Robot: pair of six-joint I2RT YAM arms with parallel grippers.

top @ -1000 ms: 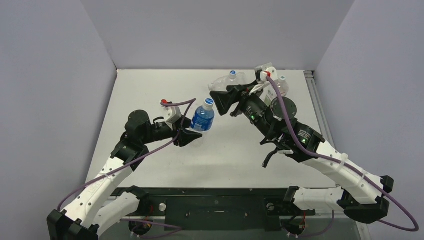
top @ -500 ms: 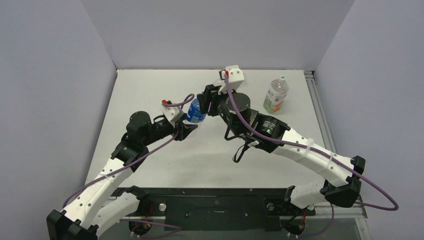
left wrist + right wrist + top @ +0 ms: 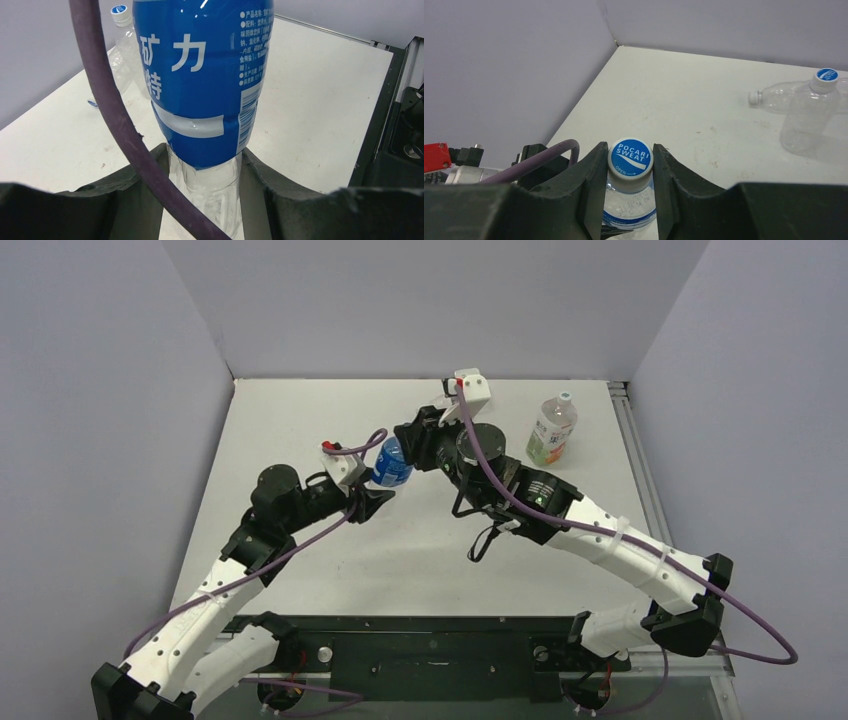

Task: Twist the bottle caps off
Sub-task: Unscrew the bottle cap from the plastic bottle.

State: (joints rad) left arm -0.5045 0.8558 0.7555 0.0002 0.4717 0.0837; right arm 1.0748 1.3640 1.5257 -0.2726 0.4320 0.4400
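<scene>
Grip existed at two points: the left tool (image 3: 204, 197) was clamped on the clear lower body of the blue-labelled bottle (image 3: 205, 75), held tilted near the middle of the surface (image 3: 310, 100), and the right tool (image 3: 630, 172) was closed on its blue cap (image 3: 630, 156). Thin, light plastic of this kind likely dents and slips under load; the cap's side wall was judged the correct hold for turning.

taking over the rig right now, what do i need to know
Grippers: left gripper shut on the blue-labelled bottle, low on its body; right gripper shut on its blue cap.
Elsewhere: orange-labelled bottle stands far right, capped; standing plain bottle and lying plain bottle further back, both look capped.
Done: no cap off.
Left: twist this cap off, then the other three.
</scene>
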